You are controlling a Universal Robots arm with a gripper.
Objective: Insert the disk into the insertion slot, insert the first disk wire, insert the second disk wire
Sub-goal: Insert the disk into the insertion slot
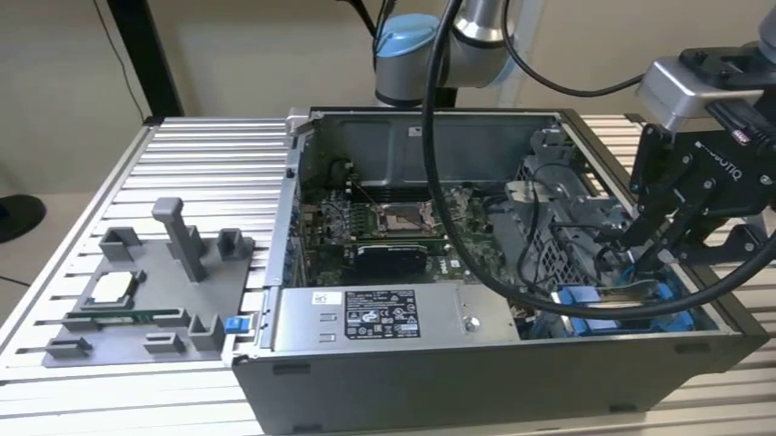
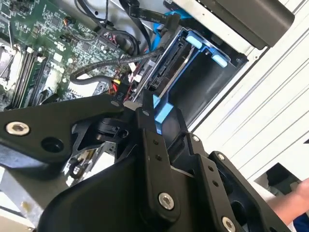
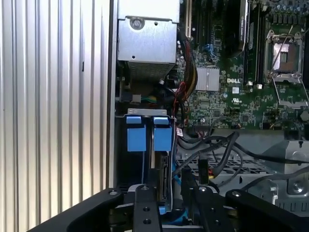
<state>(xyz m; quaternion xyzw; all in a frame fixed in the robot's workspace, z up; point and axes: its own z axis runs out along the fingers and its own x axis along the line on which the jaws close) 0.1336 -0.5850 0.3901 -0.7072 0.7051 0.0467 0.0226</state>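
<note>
The disk (image 1: 631, 292) stands on edge in its blue caddy frame, part way down the insertion slot (image 1: 582, 313) at the front corner of the open computer case on the exterior view's right. My gripper (image 1: 642, 268) reaches down onto it. In both wrist views the black fingers (image 3: 145, 205) stand on either side of the disk's near end (image 3: 163, 174), with the blue frame (image 2: 161, 116) between them, so my gripper (image 3: 166, 195) is open around it. Black and blue cables (image 2: 96, 75) lie loose beside the slot; I cannot tell which are the disk wires.
A grey power-supply box (image 1: 363, 313) sits along the case's front wall beside the slot. The motherboard (image 1: 388, 222) lies on the case floor. A grey fixture plate (image 1: 145, 291) with upright posts rests on the slatted table at the exterior view's left. The arm's thick black cable (image 1: 461, 254) hangs across the case.
</note>
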